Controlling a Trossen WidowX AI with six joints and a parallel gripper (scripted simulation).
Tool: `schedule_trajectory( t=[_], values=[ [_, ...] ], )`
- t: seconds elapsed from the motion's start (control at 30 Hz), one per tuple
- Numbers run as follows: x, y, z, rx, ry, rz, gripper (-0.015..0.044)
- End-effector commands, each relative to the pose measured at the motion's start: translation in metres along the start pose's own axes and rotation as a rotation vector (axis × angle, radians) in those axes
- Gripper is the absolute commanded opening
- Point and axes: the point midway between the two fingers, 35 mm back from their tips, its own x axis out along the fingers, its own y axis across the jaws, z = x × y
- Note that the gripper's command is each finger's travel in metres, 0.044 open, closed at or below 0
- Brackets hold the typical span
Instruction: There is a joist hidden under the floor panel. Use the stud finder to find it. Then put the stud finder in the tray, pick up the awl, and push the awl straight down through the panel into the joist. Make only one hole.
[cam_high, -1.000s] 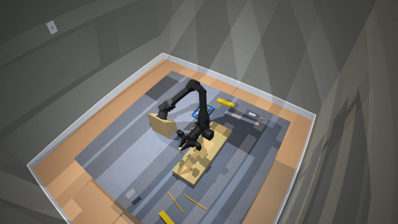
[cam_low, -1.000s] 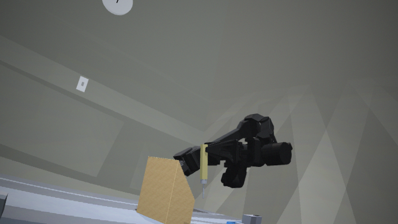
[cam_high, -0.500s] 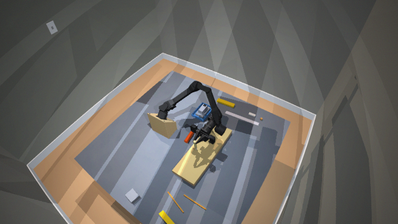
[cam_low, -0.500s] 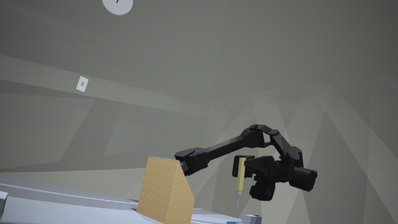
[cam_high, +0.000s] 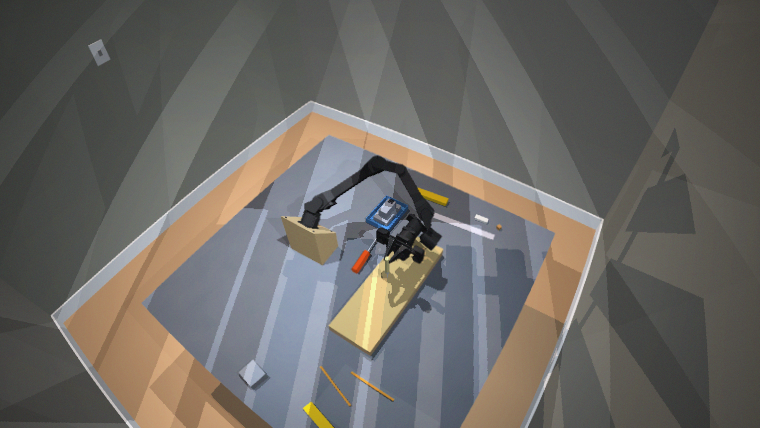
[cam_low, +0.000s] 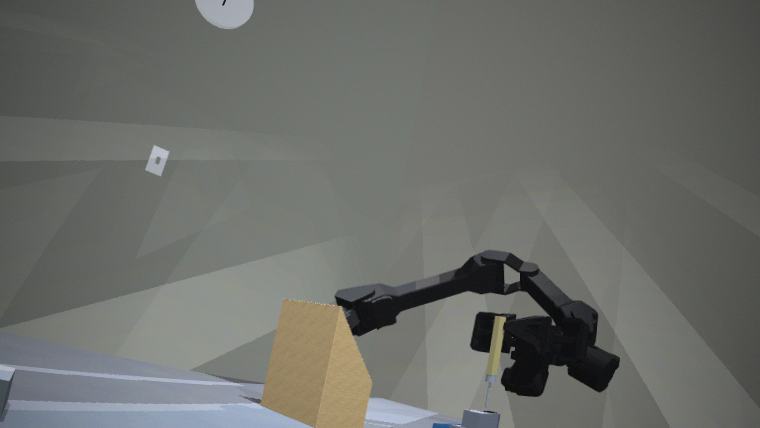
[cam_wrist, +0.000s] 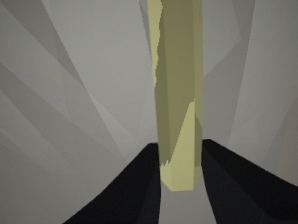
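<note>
My gripper is shut on the yellow handle of the awl. The awl hangs nearly upright, tip down, leaning slightly in the exterior view. In the top view it appears over the left edge of the pale yellow panel, toward its upper end; its tip is hard to make out and its height is unclear. The grey stud finder sits in the blue tray. No hole can be made out in the panel.
An orange-handled screwdriver lies between the panel and the wooden base block. A yellow bar, a white strip and a white block lie beyond the tray. A grey block and two orange sticks lie nearer.
</note>
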Motion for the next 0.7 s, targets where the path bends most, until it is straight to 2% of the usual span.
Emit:
schedule_trajectory(
  t=[0.0,0.67],
  values=[
    [-0.004,-0.002,-0.003,0.008,0.012,-0.009,0.0000],
    [-0.005,-0.003,0.015,0.007,0.010,-0.009,0.0000]
  ],
)
